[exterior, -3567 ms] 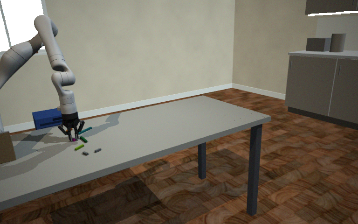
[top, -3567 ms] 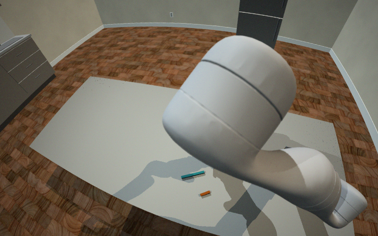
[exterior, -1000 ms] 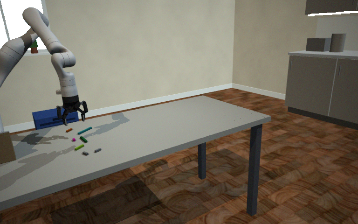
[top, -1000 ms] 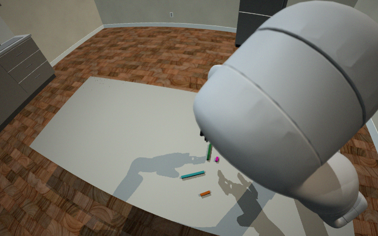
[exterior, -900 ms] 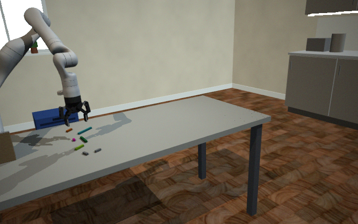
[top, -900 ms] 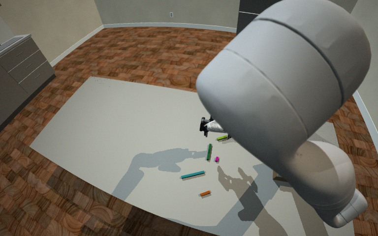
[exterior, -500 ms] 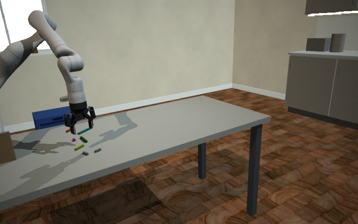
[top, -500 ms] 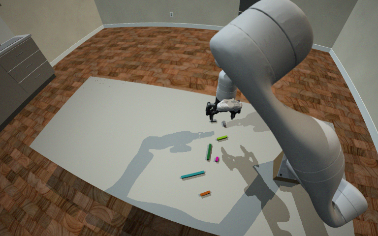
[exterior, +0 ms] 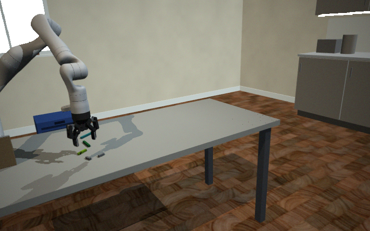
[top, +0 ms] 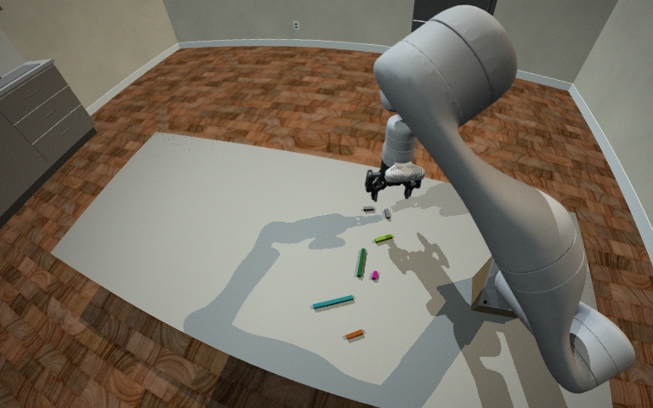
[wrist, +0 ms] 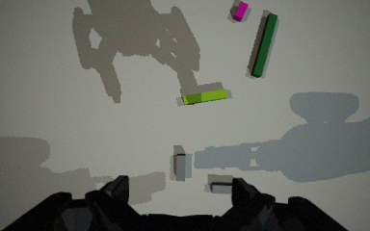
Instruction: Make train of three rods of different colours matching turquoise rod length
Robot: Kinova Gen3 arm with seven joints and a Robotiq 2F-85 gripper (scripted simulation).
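Note:
My gripper (top: 390, 192) hangs open and empty above the table, over two grey rods. One grey rod (top: 368, 208) lies to the left and the other grey rod (top: 387, 213) to the right, a little apart. In the wrist view the grey rods (wrist: 180, 166) (wrist: 221, 185) lie just ahead of my fingers. The lime rod (top: 383, 237) (wrist: 204, 96), the green rod (top: 360, 262) (wrist: 265, 44) and the magenta rod (top: 374, 274) (wrist: 240, 11) lie further on. The turquoise rod (top: 332, 301) and the orange rod (top: 354, 333) lie nearest the table's front edge. All rods lie flat and apart.
The arm's base (top: 496, 293) stands on the table at the right, and the arm's big links fill the right side of the top view. A blue box (exterior: 53, 121) sits behind the table. Grey cabinets (exterior: 332, 87) stand by the far wall.

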